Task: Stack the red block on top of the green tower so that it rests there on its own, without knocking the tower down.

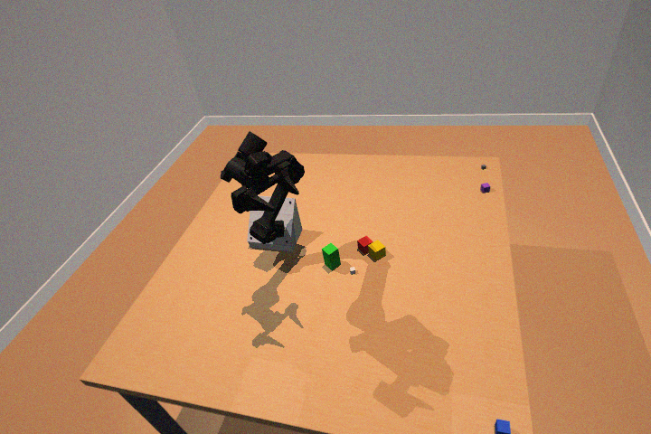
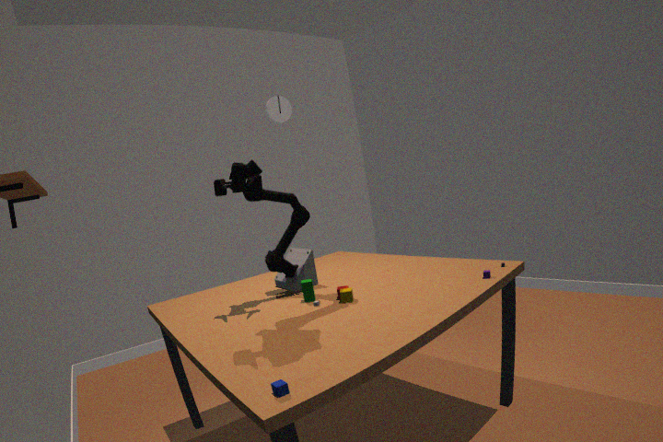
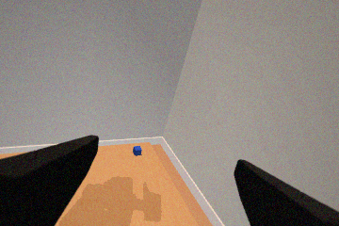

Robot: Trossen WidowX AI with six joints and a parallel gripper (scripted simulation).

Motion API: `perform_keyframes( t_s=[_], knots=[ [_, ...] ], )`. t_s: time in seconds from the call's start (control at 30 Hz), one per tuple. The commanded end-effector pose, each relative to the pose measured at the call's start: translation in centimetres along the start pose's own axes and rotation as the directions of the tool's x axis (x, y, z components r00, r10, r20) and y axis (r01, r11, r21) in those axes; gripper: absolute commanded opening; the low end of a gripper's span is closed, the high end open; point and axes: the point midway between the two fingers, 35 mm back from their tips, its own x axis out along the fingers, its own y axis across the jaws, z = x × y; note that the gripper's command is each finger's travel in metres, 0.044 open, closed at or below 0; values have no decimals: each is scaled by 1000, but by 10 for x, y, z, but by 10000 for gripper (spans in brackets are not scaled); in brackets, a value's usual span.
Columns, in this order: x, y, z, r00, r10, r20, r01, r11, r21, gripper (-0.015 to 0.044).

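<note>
The green tower [image 1: 331, 257] [image 2: 308, 290] stands upright on the table, in front of the arm's base. The red block [image 1: 364, 244] [image 2: 342, 288] sits on the table to the right of the tower, partly hidden behind a yellow block [image 1: 377, 250] [image 2: 345, 295]. The red and yellow blocks are very close together; whether they touch is hard to tell. My gripper [image 1: 286, 201] [image 3: 169, 154] is open and empty, high above the table and away from the blocks. Neither the red block nor the tower shows in the wrist view.
A tiny white cube [image 1: 353, 269] [image 2: 316, 302] lies close to the tower's right front. A blue block [image 1: 502, 427] [image 2: 279, 388] [image 3: 137, 151] sits near the table's front corner. A purple block [image 1: 485, 187] [image 2: 486, 273] and a tiny dark cube [image 1: 484, 166] [image 2: 502, 264] lie far right.
</note>
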Motion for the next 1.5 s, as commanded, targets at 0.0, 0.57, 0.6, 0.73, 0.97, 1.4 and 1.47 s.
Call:
perform_keyframes(
  t_s=[0.0,0.57,0.6,0.73,0.97,1.4,1.47],
  knots=[
    [-1,-1,0,1000,0,5,0,1000,7,426],
    [-20,-147,-23,956,-124,265,-80,761,644,440],
    [-18,-154,-28,955,-133,266,-85,734,673,440],
    [-7,-178,-50,953,-156,259,-112,613,782,440],
    [27,-203,-95,967,-159,201,-132,360,924,440],
    [113,-182,-176,999,-22,48,-49,-26,998,440],
    [125,-173,-187,1000,7,20,-19,-71,997,440]
  ],
)
